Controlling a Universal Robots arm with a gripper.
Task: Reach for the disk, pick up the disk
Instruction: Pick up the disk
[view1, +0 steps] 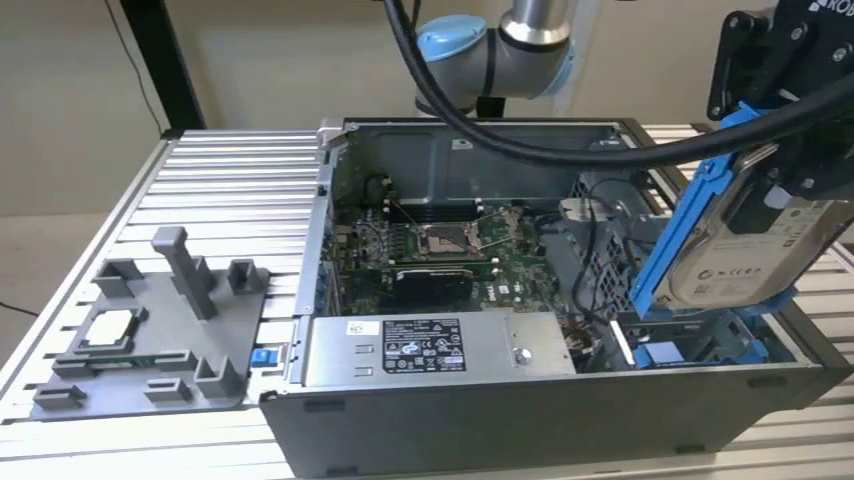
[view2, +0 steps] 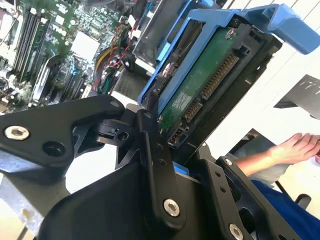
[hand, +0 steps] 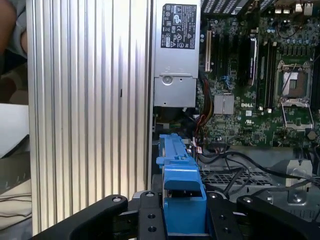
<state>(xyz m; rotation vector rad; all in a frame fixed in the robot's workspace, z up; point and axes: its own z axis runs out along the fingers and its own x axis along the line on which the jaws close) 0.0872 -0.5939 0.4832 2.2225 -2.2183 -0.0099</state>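
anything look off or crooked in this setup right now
The disk stands out: it hangs tilted above the open computer case at the exterior view's right, clamped in the tool, not lying in its bay. A person's hand also rests close behind it in the second wrist view.

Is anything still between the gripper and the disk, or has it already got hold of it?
Nothing visible stands between them. The gripper is shut on the disk, which hangs tilted above the open computer case at the exterior view's right. In the second wrist view the black fingers clamp the disk's blue rail.
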